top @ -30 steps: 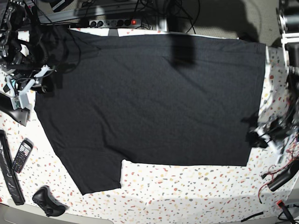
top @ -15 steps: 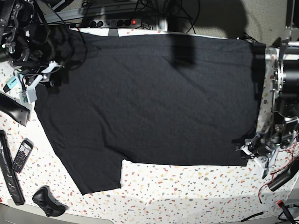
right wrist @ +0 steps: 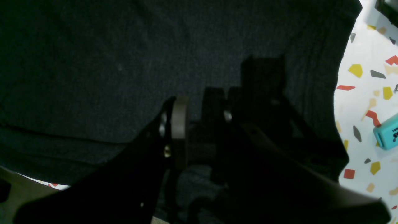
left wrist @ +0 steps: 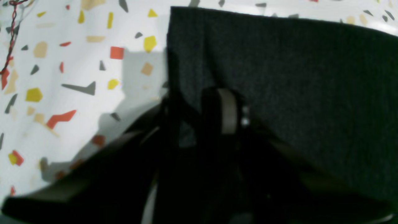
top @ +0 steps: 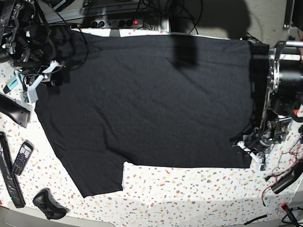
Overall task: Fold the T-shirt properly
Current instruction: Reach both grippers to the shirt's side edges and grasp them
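Since the earlier base pictures, the left arm has lowered toward the cloth at the shirt's lower corner, and the right arm has shifted slightly at the opposite edge.

Left wrist view: T-shirt [left wrist: 279, 77], black, lying flat on the tabletop [left wrist: 62, 62], which is white with coloured flecks. One square corner of the cloth shows at the top. Left gripper [left wrist: 202, 124] sits at the cloth's straight side edge; one of its fingers [left wrist: 228, 110] rests over the fabric, the other lies along the edge. Fingers stand narrowly apart; whether cloth is pinched between them cannot be told.

Right wrist view: T-shirt [right wrist: 124, 62] fills nearly the whole picture. Right gripper [right wrist: 199, 118] is over the fabric near its edge, fingers [right wrist: 179, 121] partly open with dark cloth in the gap; a grip cannot be confirmed. Teal object [right wrist: 387, 133] lies on the tabletop beside the shirt.

Base view: T-shirt [top: 151, 104] spread flat, one sleeve pointing toward the near edge. Left gripper [top: 251, 145] at the shirt's lower right corner. Right gripper [top: 40, 82] at the left edge. Mobile phone [top: 22, 157], black controller [top: 47, 203] and power strip [top: 116, 22] lie off the cloth.
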`<state>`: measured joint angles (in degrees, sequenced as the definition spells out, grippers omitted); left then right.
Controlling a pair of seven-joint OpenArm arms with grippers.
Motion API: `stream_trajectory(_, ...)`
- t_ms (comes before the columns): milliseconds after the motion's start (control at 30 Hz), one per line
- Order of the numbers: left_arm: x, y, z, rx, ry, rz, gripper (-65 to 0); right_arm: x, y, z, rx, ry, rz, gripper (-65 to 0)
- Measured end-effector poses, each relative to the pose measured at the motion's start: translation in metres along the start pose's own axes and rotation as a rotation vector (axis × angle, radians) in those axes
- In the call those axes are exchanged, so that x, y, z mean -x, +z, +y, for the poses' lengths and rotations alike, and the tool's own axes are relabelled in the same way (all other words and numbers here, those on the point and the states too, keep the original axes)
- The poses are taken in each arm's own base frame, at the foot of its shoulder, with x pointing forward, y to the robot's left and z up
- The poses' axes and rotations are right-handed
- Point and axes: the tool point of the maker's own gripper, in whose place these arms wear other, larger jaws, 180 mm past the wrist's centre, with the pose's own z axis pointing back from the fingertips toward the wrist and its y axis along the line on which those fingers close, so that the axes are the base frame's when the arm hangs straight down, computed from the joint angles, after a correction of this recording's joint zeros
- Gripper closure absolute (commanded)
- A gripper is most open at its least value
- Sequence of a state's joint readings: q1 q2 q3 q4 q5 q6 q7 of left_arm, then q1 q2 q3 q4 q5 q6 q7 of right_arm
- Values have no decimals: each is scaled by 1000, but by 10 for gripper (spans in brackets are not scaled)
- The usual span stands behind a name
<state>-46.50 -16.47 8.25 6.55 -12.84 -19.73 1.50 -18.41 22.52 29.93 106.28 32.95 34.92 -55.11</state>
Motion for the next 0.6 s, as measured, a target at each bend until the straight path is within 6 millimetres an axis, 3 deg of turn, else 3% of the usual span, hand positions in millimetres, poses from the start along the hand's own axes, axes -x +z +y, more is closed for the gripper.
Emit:
stream_trajectory(133, 0, -2, -13, 44, -3, 1, 0, 0, 0, 0, 0, 0, 0, -138)
stream_trajectory(267, 0, -2, -14, 46, -3, -1, 0, -5, 0, 0, 0, 0, -26, -138)
stream_trajectory(433, -4, -2, -14, 45, -2, -20, 0, -34, 3, -1, 3, 2, -190, -139)
stream_trajectory(600, -4, -2, -14, 45, -2, -20, 0, -67, 5, -7, 25, 1, -276, -244)
